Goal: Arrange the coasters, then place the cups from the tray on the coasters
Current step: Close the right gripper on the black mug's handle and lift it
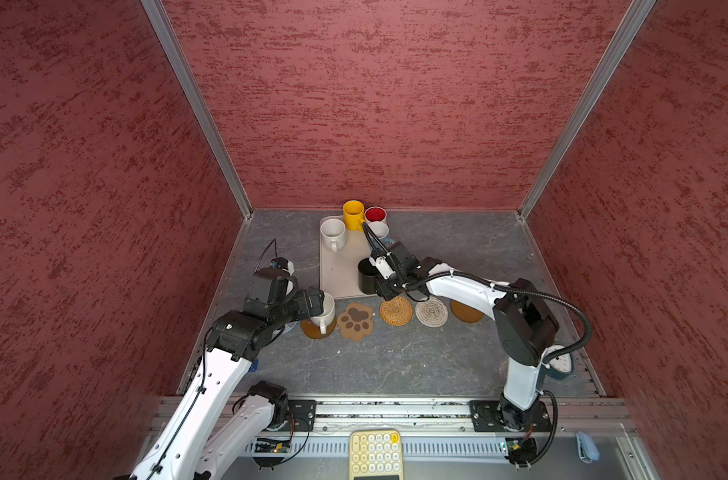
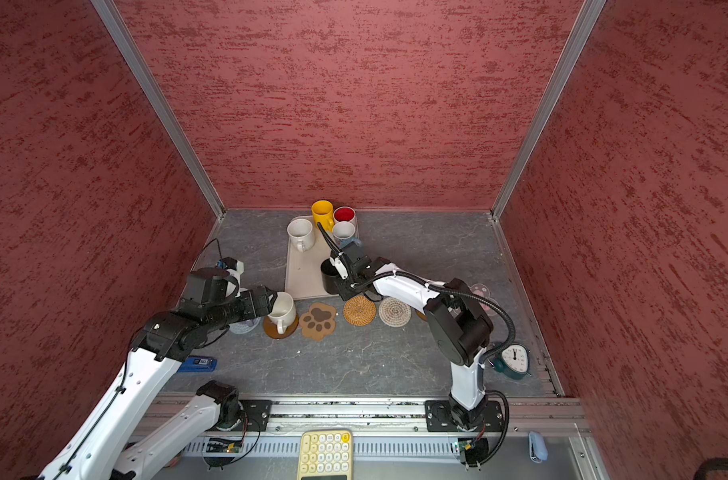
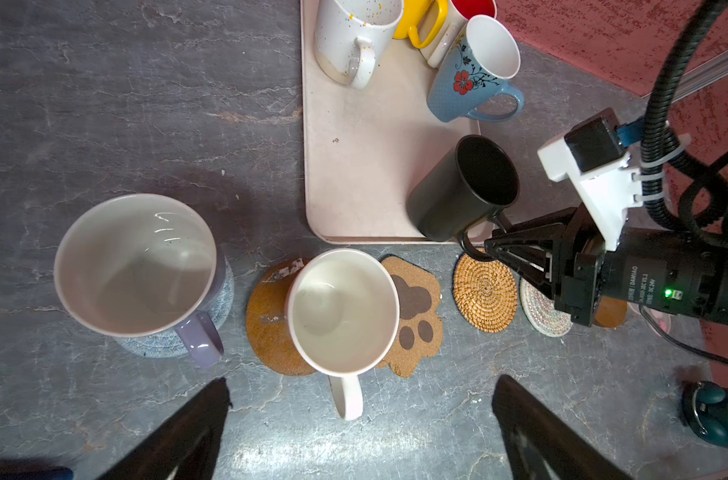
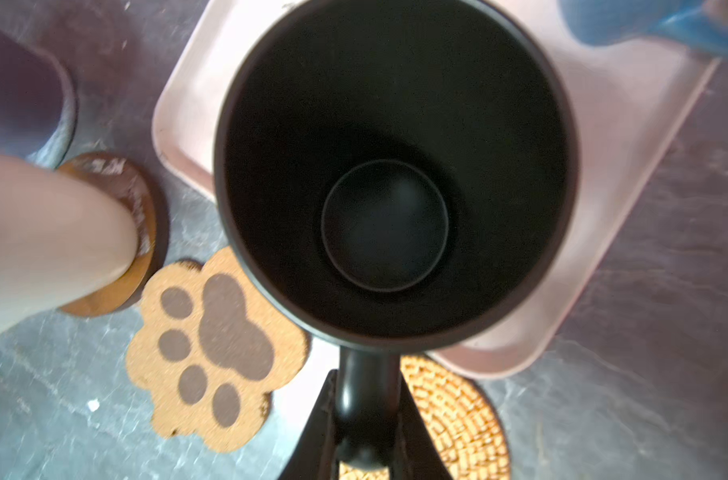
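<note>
Black mug [image 3: 457,195] handle clamped in R pincer [image 4: 366,376] at tray [image 3: 354,166] corner; L pincer [image 3: 362,384] apart.

- Both top views: bright, even, diffuse light; shadows faint and soft; wide-angle stretch toward the frame edges.
- Left wrist view: sharp; small glare streaks inside the pale mug [image 3: 135,266]; soft shadow on the table [image 3: 104,104] beside it.
- Right wrist view: blurred throughout; black mug [image 4: 395,166] interior dark; paw coaster [image 4: 216,345] soft-edged.

Matt black mug [image 3: 462,191], woven rattan coaster [image 3: 485,293], cork paw coaster [image 4: 216,353].
</note>
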You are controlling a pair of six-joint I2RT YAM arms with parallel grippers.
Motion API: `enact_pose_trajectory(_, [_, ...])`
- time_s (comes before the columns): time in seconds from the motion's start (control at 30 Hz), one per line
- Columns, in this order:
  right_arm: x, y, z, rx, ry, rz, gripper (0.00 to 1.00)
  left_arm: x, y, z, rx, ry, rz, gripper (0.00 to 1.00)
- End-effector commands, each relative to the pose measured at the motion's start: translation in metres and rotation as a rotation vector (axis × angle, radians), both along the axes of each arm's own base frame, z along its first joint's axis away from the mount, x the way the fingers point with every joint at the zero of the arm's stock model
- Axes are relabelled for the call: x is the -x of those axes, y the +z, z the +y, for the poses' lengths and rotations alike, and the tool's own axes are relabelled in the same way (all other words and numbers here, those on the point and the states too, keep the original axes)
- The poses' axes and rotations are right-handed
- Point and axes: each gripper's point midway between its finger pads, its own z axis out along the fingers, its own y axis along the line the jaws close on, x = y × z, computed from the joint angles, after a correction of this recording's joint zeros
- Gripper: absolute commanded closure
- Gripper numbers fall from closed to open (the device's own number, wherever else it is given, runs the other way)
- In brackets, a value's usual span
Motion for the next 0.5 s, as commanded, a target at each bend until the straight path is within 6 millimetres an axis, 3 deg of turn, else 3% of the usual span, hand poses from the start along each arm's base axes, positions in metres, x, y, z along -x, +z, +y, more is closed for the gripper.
enact_pose_trajectory(0.0, [0.002, 0.049, 0.015, -0.089, 0.039, -0.12, 1.0, 0.006, -0.001, 0.001, 0.009, 0.0, 0.01, 0.01])
enact_pose_trajectory(0.3, [0.035, 0.066, 0.025, -0.12, 0.081, -0.154, 1.0, 0.01, 0.0, 0.0, 0.014, -0.002, 0.009, 0.0])
enact_pose_trajectory(0.47, [0.054, 0.066, 0.029, -0.161, 0.094, -0.175, 1.0, 0.011, -0.003, 0.0, 0.007, 0.0, 0.012, 0.01])
